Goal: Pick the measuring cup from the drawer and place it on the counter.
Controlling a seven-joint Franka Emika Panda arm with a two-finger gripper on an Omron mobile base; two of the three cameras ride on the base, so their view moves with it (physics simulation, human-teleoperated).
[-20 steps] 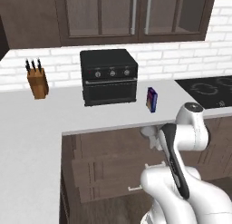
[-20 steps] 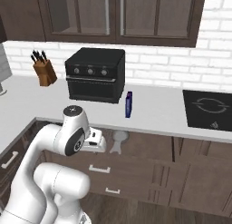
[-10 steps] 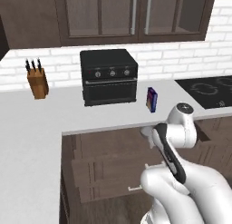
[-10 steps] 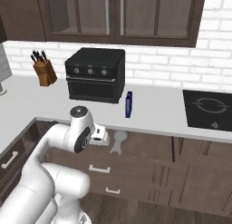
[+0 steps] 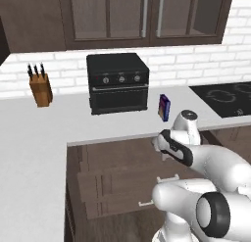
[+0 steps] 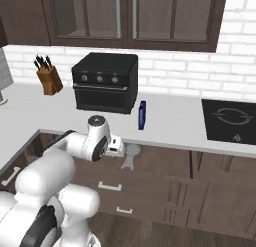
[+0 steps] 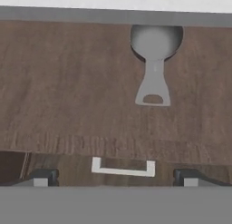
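Gripper (image 7: pixel 116 175) wide open and empty above open drawer (image 7: pixel 68 105), measuring cup (image 7: pixel 155 60) lying in drawer near its back, partly under counter (image 6: pixel 170 123) edge, likely light, rigid, slick plastic, best pinched across flat handle.

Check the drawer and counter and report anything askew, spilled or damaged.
Nothing stands out. The measuring cup lies flat in the open drawer, bowl toward the counter edge, handle pointing outward. The blue box stands upright on the counter. Nothing is spilled or broken. The gripper hangs open above the drawer, apart from the cup.
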